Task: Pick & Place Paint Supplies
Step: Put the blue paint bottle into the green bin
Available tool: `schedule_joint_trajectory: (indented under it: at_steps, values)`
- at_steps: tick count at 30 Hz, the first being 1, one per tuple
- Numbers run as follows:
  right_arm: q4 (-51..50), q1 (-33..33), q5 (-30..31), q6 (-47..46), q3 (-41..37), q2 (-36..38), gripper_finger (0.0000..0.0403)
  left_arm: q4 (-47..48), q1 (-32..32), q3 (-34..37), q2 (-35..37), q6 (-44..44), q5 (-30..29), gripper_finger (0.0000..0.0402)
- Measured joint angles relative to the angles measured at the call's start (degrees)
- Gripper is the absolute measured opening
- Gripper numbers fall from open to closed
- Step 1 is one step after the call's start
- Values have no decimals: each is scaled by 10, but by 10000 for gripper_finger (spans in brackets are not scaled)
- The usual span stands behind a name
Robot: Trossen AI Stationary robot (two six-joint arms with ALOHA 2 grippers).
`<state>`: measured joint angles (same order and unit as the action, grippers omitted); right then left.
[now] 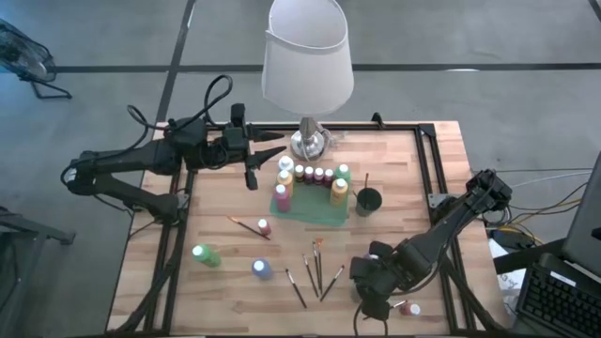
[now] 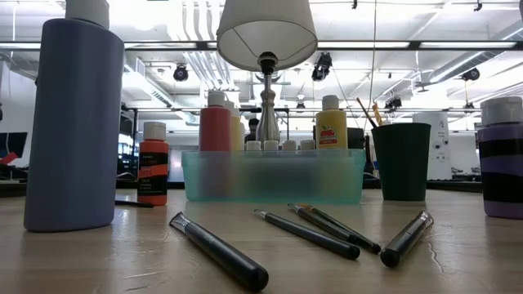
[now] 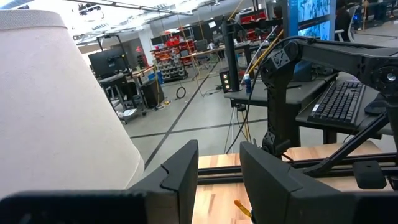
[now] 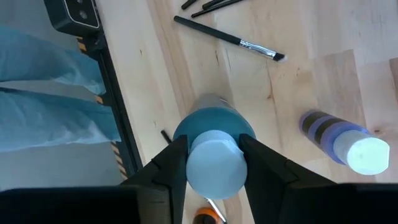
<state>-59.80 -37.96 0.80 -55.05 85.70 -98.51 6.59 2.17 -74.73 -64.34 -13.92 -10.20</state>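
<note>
In the overhead view the right gripper [image 1: 374,299] is hanging over the table's lower right part, and its wrist camera is showing its two fingers [image 4: 171,163] pinching the white cap of a blue-bodied paint bottle [image 4: 213,149], one finger on each side. Near it in that picture a striped purple bottle [image 4: 342,138] is standing on the wood, and a paintbrush [image 4: 227,38] is lying farther off.

The left gripper [image 1: 252,176] is sitting toward the upper left of the overhead frame, just left of the green tray [image 1: 324,212]; its fingers [image 3: 180,177] are standing spread apart with nothing between them, beside the lamp [image 1: 306,66].

The tray, at the centre of the frame, is holding a row of bottles [image 1: 312,175], with a yellow one [image 1: 339,191] at its right end. A dark cup [image 1: 368,200] with a brush in it is standing just right of the tray. Loose brushes [image 1: 316,268] are lying below the tray. A green bottle [image 1: 205,254] and a blue bottle [image 1: 261,268] are standing at lower left, and a small red bottle [image 1: 264,227] is resting beside another brush
</note>
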Motion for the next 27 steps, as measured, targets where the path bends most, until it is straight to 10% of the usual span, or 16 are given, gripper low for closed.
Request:
schedule_joint_trajectory:
  at_steps: [27]
  values:
    - [-130,229,37,355,197,9,114,0,0,0,0,-9,0,125]
